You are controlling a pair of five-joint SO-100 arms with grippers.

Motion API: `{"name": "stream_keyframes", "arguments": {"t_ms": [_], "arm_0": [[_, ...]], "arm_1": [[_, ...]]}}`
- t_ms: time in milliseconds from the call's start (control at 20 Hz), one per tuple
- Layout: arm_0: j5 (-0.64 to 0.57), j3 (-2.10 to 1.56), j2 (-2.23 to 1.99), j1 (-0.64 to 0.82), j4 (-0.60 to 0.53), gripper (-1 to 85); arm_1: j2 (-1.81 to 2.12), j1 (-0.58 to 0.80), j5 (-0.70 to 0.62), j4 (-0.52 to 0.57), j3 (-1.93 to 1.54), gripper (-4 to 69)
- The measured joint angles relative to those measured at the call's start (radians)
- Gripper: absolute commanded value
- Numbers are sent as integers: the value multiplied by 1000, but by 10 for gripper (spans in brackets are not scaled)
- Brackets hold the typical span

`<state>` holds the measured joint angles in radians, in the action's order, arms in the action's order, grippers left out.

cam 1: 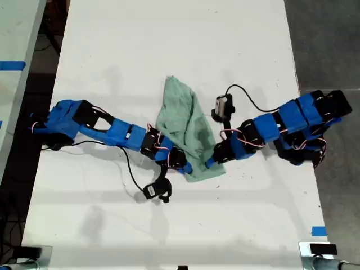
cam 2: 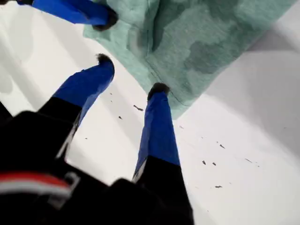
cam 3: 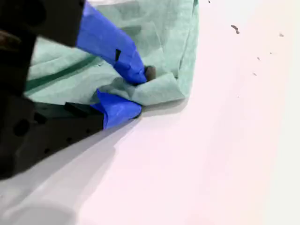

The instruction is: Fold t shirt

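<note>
Exterior view, wrinkly mint t shirt point(cam 1: 188, 126) bunched, second claw point(cam 3: 133, 89) pinching its fold, first claw point(cam 2: 131, 75) spread.

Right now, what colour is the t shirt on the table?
Pale mint green; the t shirt shows best in the exterior view, lying crumpled between the two blue arms.

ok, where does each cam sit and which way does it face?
Exterior view: overhead, looking down on the white table; both blue arms show, meeting at the t shirt.
First wrist view: on my first gripper, looking along its open fingers to the shirt's edge; another blue fingertip shows beyond.
Second wrist view: on my second gripper, close on the shirt fold it pinches.
Shared: all three see the t shirt and table.
</note>
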<state>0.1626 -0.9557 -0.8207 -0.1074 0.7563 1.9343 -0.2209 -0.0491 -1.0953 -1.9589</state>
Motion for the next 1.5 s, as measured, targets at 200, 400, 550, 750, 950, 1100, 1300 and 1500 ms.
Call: {"name": "stream_keyframes", "arguments": {"t_ms": [200, 400, 550, 750, 950, 1100, 1300, 1500], "arm_0": [[44, 2, 0, 0, 9, -3], [49, 2, 2, 0, 9, -3], [49, 2, 2, 0, 9, -3], [48, 12, 3, 0, 26, -3], [48, -6, -32, -35, 149, -3], [66, -26, -63, -86, 245, -2], [95, -66, -101, -126, 339, -2], [115, -78, -227, -144, 460, -2]], "arm_1": [[-52, -6, 43, 0, -11, 227], [-153, -6, 63, 18, -40, 219], [-229, -6, 86, 28, -35, -2], [-284, -11, 104, 69, 23, -2], [-462, -60, 48, 114, 242, -2], [-663, -92, 8, 124, 520, -2], [-807, -103, -17, 23, 787, -2], [-755, -101, -32, -146, 859, -2]]}}
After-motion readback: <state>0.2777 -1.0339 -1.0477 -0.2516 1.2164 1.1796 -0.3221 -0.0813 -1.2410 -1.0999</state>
